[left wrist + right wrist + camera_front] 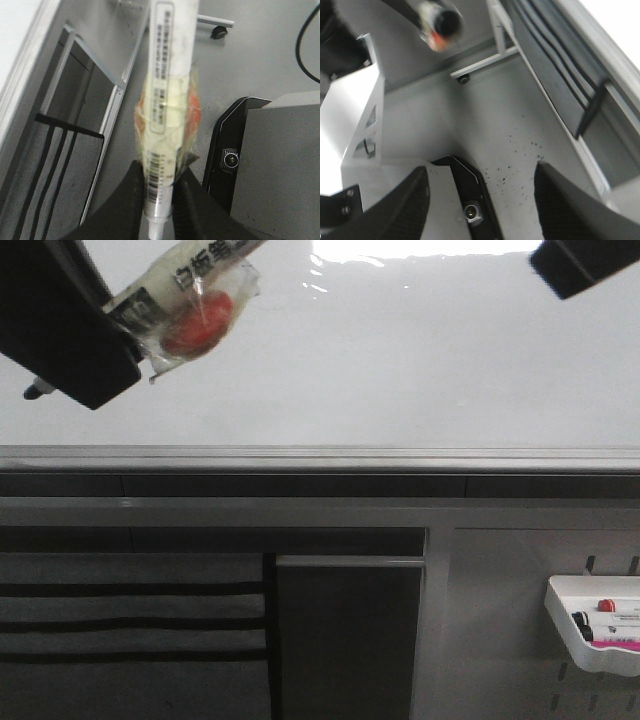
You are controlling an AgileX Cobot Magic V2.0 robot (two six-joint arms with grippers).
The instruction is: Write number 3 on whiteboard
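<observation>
The left gripper (159,200) is clenched on a white marker (165,100) with a printed label and barcode, up at the whiteboard's (400,370) upper left corner. The board's face is bare, its grey rail (320,455) below. The right gripper (480,200), at the board's upper right, is spread and holds nothing.

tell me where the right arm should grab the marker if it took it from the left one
Probably the bare white barrel above the taped red bulge, coming from the robot's right with jaws across the barrel. The left gripper already clamps the end nearest the tip, and the bulge looks too lumpy for a flat grip. The right gripper is open.
</observation>
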